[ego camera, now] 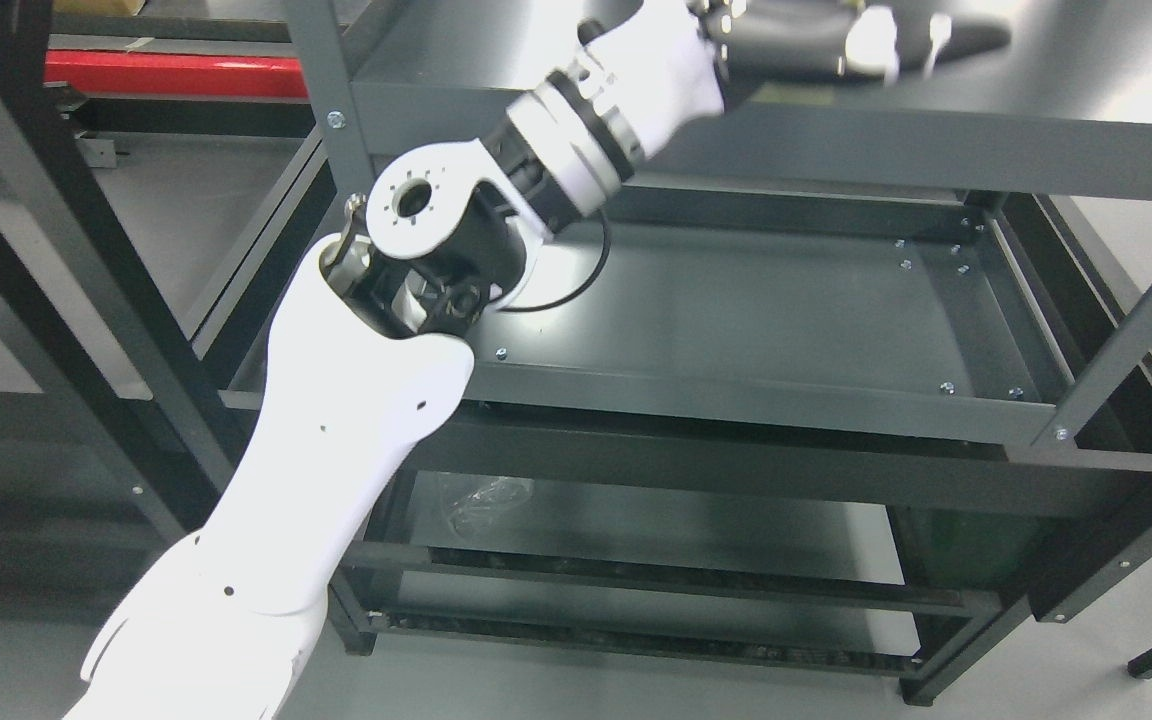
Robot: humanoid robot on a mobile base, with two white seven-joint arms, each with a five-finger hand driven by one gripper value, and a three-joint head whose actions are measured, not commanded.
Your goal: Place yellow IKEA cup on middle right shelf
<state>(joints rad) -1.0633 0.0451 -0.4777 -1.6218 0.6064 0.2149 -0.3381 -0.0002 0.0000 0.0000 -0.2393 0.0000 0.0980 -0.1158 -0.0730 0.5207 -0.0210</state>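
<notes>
No yellow cup shows anywhere in the head view. My left arm [336, 430] rises from the lower left, bends at the elbow joint [426, 215] and reaches up and right over the rack's upper shelf [1036, 90]. Its hand [836, 40] lies at the picture's top edge above that shelf, partly cut off and blurred, so I cannot tell what it holds. The middle shelf [786, 300] below it is a bare dark grey tray.
The dark metal rack has uprights at the left [321, 90] and right [1136, 330]. A crumpled clear plastic bag [481, 500] lies on the lower shelf [656, 540]. A red bar [176, 75] runs behind at the upper left. Grey floor surrounds the rack.
</notes>
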